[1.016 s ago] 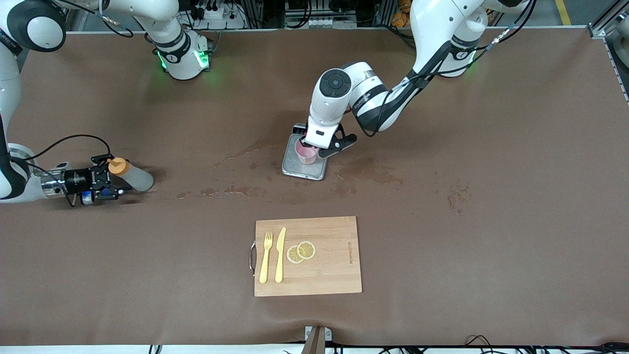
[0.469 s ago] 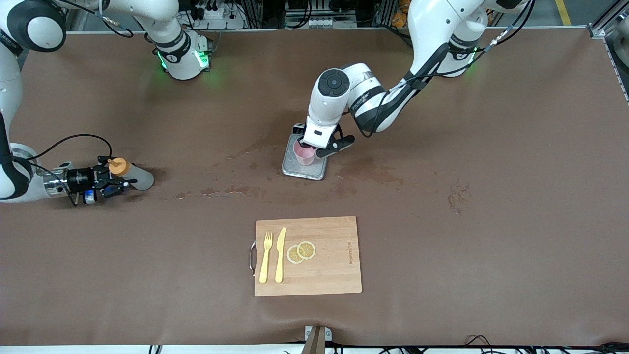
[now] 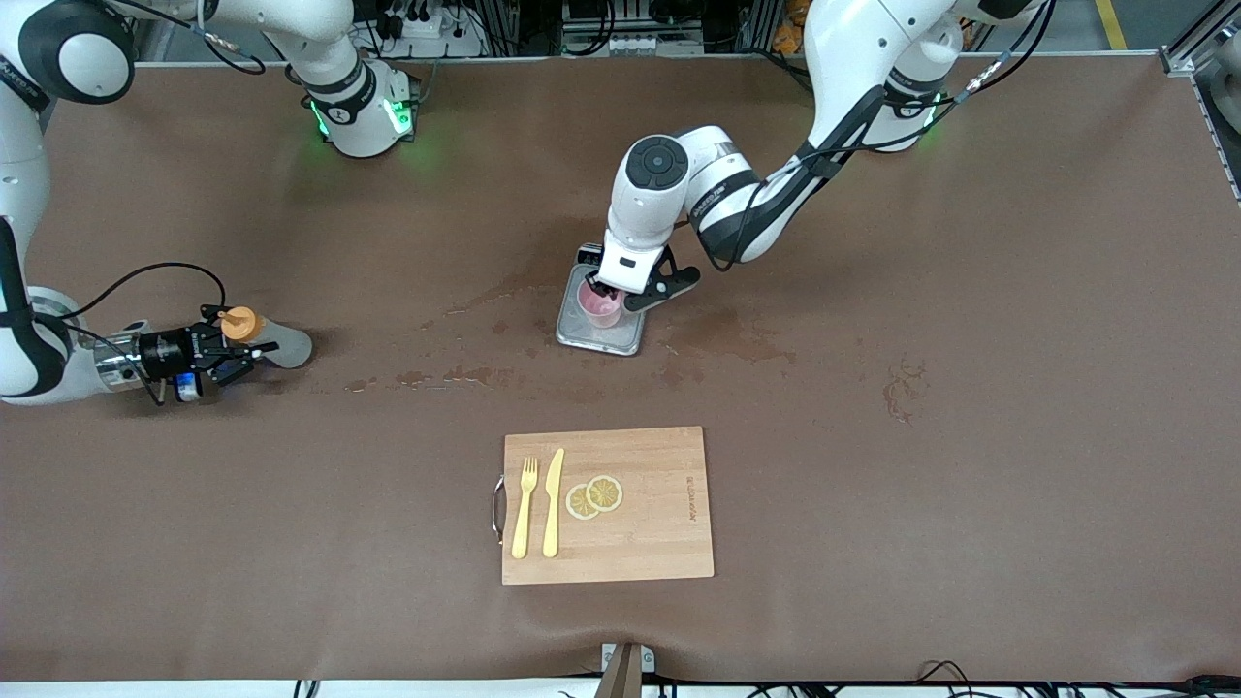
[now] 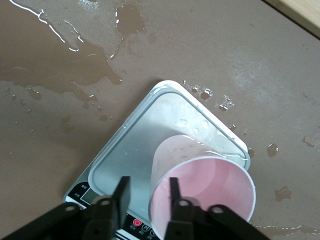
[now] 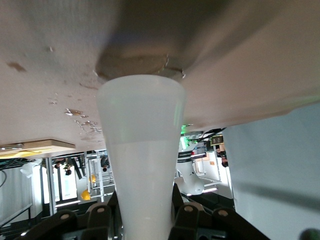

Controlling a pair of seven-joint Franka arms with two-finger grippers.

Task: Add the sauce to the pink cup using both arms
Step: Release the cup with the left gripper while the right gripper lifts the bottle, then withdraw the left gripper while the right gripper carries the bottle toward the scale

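The pink cup (image 3: 602,306) (image 4: 210,185) stands upright on a grey scale (image 3: 593,336) (image 4: 135,150) mid-table. My left gripper (image 3: 608,289) (image 4: 148,197) is down over it and open. One finger is inside the cup and the other is outside, with a gap to the wall. The sauce bottle (image 3: 279,346) (image 5: 142,140) is upright toward the right arm's end, with its orange cap (image 3: 238,323) at the gripper. My right gripper (image 3: 231,353) (image 5: 142,212) is low at the table and partly closed around the bottle just below the cap.
A wooden cutting board (image 3: 659,543) lies nearer the front camera than the scale. It carries a yellow fork (image 3: 525,509), a knife (image 3: 553,502) and two lemon slices (image 3: 594,496). Wet stains (image 3: 465,373) spread over the brown table around the scale.
My right gripper closed partway around the sauce bottle, which shifted slightly. My left gripper's fingers opened off the cup's wall. The cup stays on the scale.
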